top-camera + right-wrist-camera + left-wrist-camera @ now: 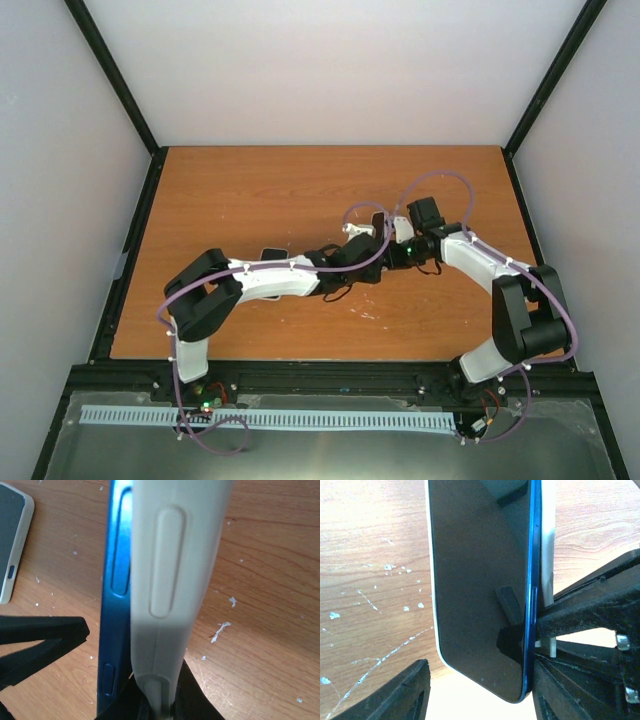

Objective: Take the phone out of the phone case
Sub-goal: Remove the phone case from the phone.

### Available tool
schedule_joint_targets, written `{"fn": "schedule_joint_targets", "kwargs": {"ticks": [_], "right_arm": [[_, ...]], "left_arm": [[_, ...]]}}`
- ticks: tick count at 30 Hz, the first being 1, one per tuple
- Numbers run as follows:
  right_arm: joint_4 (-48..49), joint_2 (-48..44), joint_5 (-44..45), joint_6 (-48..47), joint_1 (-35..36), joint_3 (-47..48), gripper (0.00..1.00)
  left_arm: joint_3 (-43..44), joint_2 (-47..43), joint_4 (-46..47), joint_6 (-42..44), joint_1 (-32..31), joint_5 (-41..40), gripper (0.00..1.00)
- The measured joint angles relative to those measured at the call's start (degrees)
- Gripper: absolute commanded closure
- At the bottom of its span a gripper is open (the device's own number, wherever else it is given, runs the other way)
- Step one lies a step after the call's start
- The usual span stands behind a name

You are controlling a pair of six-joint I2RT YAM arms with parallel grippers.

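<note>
The phone has a dark screen and a blue frame. It stands on edge above the table, partly out of its white case. In the right wrist view the blue frame has come away from the case wall. My right gripper is shut on the lower edge of the case. My left gripper straddles the phone's lower corner. Its right finger touches the blue frame, and its left finger stands apart from it. Both grippers meet at the table's middle.
A second phone in a white case lies flat on the wooden table, left of the held one; the left arm half hides it. White flecks mark the wood. Black frame rails edge the table.
</note>
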Motion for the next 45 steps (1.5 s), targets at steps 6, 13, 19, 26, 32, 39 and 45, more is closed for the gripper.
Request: {"fn": "schedule_joint_targets", "kwargs": {"ticks": [6,13,19,26,32,39,45], "right_arm": [[0.26,0.09,0.02,2.21,-0.48,0.13,0.97],[0.42,1.95,-5.86,4.66,-2.47,0.26,0.97],[0.07,3.28,-8.46,5.18,-3.63,0.35,0.97],[0.39,3.28,-10.27,5.95,-4.44,0.35,0.97],[0.31,3.26,-14.99,6.91,-4.42,0.33,0.97],[-0.17,3.08,-20.0,7.21,-4.28,0.13,0.97],[0.68,3.08,-22.1,7.78,-4.33,-0.07,0.97]], "left_arm": [[3.63,1.81,-3.13,3.45,-1.6,-5.64,0.55],[2.21,2.54,1.03,9.77,-5.46,-16.06,0.57],[1.44,3.85,4.2,13.18,-6.69,-20.74,0.5],[-1.79,3.65,10.93,20.9,-6.78,-23.78,0.44],[-9.11,0.09,20.81,29.35,-7.32,-23.82,0.44],[-13.38,-2.03,27.52,37.55,-9.62,-28.3,0.44],[-14.56,-1.62,30.86,41.64,-10.64,-32.74,0.43]]}}
